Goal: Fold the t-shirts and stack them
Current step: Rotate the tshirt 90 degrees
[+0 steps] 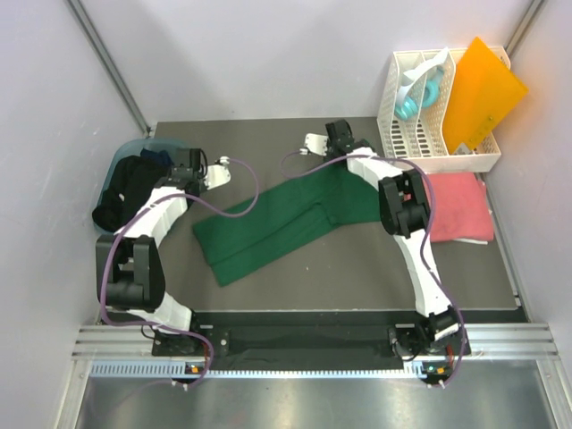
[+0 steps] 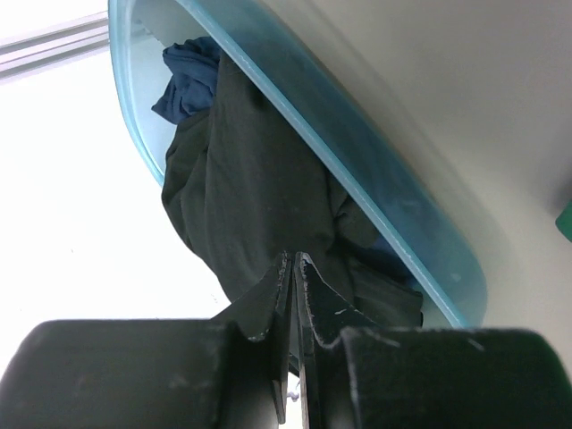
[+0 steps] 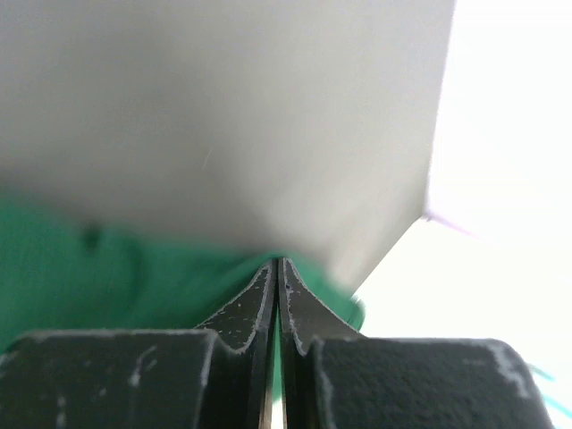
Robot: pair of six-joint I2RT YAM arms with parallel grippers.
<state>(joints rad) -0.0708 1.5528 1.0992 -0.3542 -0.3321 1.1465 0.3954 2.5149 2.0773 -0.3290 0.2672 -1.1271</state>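
Currently, you look to be partway through folding the green t-shirt (image 1: 268, 234). It lies nearest you in the middle of the worktop (image 1: 357, 273), a long band slanting from near left to far right. It is flat and smooth, with one folded edge running along its length, and it broadens toward the far end.

Your right hand (image 3: 277, 264) sits at that far end with its fingers pressed fully together. Green cloth lies right under the tips, but you cannot tell from these views whether any is pinched. Your left hand (image 2: 293, 261) is off the shirt's far left side, its fingers drawn in to a sliver with nothing visible between them. It faces the dark t-shirts (image 1: 125, 192) heaped in the blue tub (image 2: 384, 201).

On the right, the pink t-shirt (image 1: 460, 207) lies as a neat rectangle beside the white rack (image 1: 407, 134), apparently done.

The next move probably calls for opening both hands, taking the band's near-left corners and carrying them across to halve it. Lift evenly, since this soft cloth will likely sag.
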